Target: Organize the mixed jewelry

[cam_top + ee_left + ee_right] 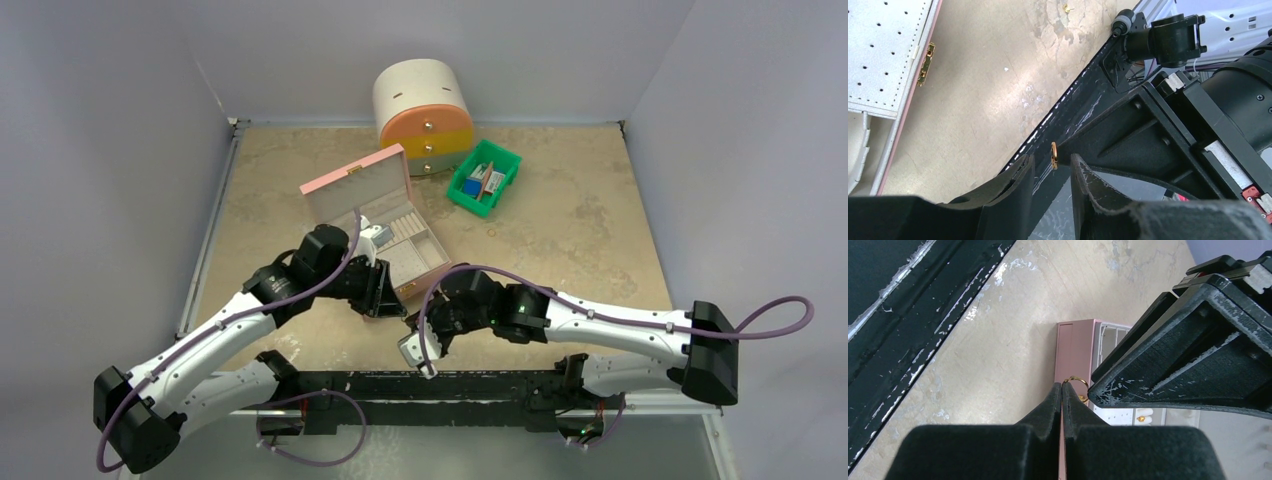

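Pink jewelry box [356, 186] sits open, left of centre. Left gripper [1052, 161] is just in front of it, jaws apart, straddling the gold ring [1054, 156] with no clear contact. Ring is edge-on in left wrist view, long axis up-down the frame, hole facing the fingers. Right gripper [1062, 386] is clamped tight on the ring's rim, loop sticking out past its tips toward the box.

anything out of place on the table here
A tiny gold stud lies loose on the bare table, apart from the open pink jewelry box. The gold ring is pinched in the right gripper, not dropped. Nothing looks damaged.
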Robot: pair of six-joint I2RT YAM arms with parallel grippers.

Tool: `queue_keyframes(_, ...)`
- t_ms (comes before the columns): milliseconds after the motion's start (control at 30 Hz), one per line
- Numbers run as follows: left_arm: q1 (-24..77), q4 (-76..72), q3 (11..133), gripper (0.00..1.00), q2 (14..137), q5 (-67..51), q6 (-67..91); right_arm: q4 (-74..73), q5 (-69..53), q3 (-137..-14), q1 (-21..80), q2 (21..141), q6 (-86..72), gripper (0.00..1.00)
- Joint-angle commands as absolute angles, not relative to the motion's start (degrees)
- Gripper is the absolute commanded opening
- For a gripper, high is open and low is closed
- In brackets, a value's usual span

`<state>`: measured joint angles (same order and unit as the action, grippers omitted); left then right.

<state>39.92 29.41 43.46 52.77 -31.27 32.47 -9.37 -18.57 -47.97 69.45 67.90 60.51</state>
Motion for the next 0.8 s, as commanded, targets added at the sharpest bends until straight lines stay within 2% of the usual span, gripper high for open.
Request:
queue_keyframes(0, 40.36, 26.73, 43.38, 0.31, 52.99, -31.56, 33.29, -6.87, -17.23, -51.04, 69.86, 67.6, 61.26, 0.0)
queue_keyframes(500, 40.78, 26.59, 43.23, 0.2, 53.35, -31.86, 33.21, -6.61, -17.14, -51.92, 70.22, 68.15, 61.83, 0.0)
queue_keyframes(667, 40.85, 26.19, 43.08, 0.11, 53.59, -32.6, 33.11, -6.67, -16.96, -52.2, 70.48, 68.29, 62.11, 0.0)
queue_keyframes(767, 40.82, 26.04, 43.11, 0.0, 53.78, -32.61, 33.21, -6.77, -16.96, -52.25, 70.65, 68.23, 62.18, 0.0)
